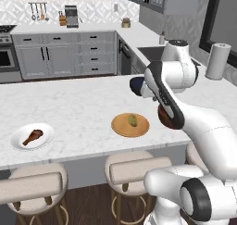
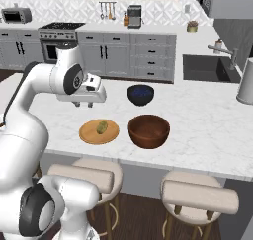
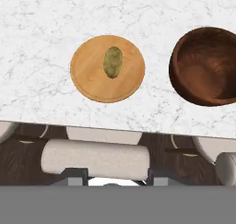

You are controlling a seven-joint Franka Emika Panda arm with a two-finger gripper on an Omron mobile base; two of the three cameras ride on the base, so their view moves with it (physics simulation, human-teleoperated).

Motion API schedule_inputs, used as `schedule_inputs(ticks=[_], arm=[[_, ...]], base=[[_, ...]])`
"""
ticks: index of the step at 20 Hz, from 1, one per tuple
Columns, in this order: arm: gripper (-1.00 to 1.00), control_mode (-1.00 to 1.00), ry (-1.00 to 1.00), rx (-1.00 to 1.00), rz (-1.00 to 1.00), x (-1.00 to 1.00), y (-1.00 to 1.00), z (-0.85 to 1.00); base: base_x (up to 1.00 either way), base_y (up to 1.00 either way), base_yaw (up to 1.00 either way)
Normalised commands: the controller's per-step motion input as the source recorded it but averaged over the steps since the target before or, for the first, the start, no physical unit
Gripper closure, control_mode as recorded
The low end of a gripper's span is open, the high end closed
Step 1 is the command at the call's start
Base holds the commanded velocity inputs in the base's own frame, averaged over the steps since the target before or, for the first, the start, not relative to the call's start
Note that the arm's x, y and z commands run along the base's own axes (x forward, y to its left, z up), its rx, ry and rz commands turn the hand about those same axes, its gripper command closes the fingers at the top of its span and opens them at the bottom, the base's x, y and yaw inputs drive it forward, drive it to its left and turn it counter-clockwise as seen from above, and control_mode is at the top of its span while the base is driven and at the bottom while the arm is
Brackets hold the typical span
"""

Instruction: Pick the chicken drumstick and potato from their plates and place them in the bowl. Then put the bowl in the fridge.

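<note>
arm: rises from the base, elbow bent over the near edge of the marble island counter point(image 1: 74, 108), hand held above the counter and looking straight down.
gripper: point(image 3: 110, 178) fingertips point(image 3: 73, 177) barely poke up at the bottom of the hand view, over the stool side of the counter edge. Nothing between them. Gap looks part-way, but can't tell for sure from these frames.
potato: point(image 3: 113, 61) small oval, yellowish-green, lying in the middle of the tan wooden plate point(image 3: 87, 80). Untouched, gripper well above it.
drumstick: point(image 1: 32, 136) brown, plump end tapering to a thin bone, on the white plate point(image 1: 18, 143), far along the counter from the wooden plate.
bowl: point(image 2: 148, 130) deep reddish-brown, wood-look, empty, upright, just beside the wooden plate. In the left base view the forearm hides most of it.
blue bowl: point(image 2: 140, 94) smaller, dark, sits behind the brown bowl, near it, not touching.
stools: point(image 2: 200, 197) padded ones tucked under the near counter edge, below the hand.
background: paper towel roll point(image 1: 218, 60) near the sink point(image 2: 205, 68); grey cabinets point(image 1: 65, 55) along the back wall.
obstructions: nothing lies between the hand and the potato.
</note>
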Motion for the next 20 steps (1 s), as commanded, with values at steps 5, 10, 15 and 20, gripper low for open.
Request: schedule_inputs(ticks=[5,10,15,20], arm=[[-1.0,-1.0,-0.18,-0.01,0.0,-0.81,0.09,-0.13],[-1.0,-1.0,-0.02,0.05,0.0,-0.49,-0.01,-0.44],[-1.0,-1.0,0.05,0.09,-0.02,0.25,0.0,-0.36],[-1.0,-1.0,0.13,0.03,0.0,0.66,0.05,-0.22]], base=[[0.0,0.0,0.0],[0.0,0.0,0.0],[0.0,0.0,0.0],[0.0,0.0,0.0]])
